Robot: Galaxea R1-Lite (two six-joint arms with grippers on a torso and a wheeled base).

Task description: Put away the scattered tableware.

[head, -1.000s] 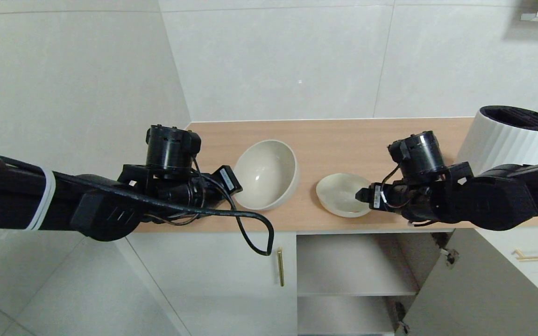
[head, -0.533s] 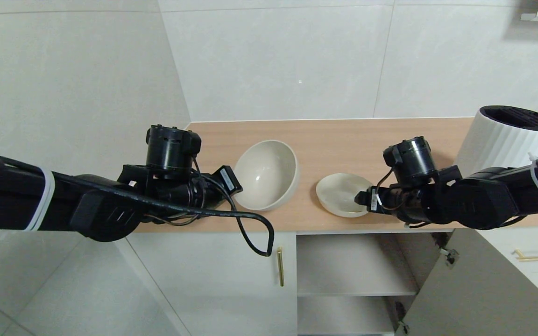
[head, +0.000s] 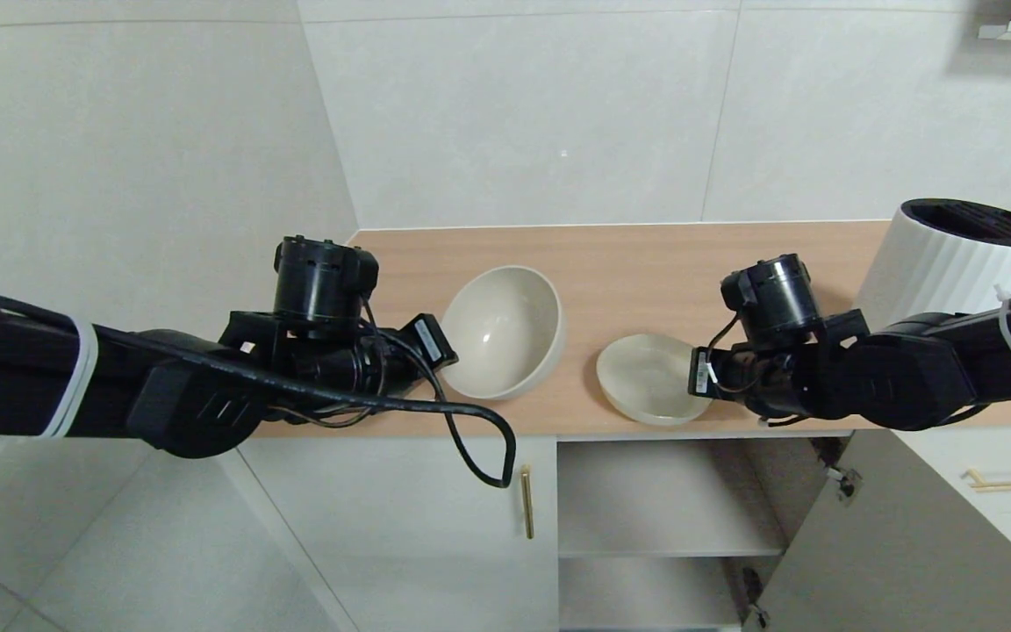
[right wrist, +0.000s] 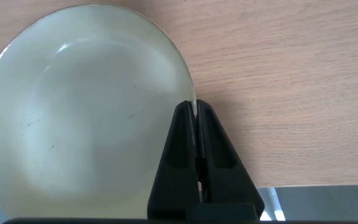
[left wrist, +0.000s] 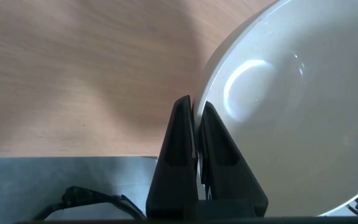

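The left tool (left wrist: 195,121) is clamped on the rim of the big cream bowl (left wrist: 278,118), one finger inside the rim and one outside. The bowl sits just ahead of this tool on the wooden table (head: 637,254), its opening tipped slightly towards the tool. The right tool (right wrist: 196,124) is pinched on the rim of the small pale dish (right wrist: 86,112), which lies just ahead of it, with its near part reaching past the table's front edge. The two vessels lie between the tools, near each other but apart. Behind the right tool stands a white ribbed container (head: 953,254). Below it, an open cupboard (head: 655,491) shows its shelves.
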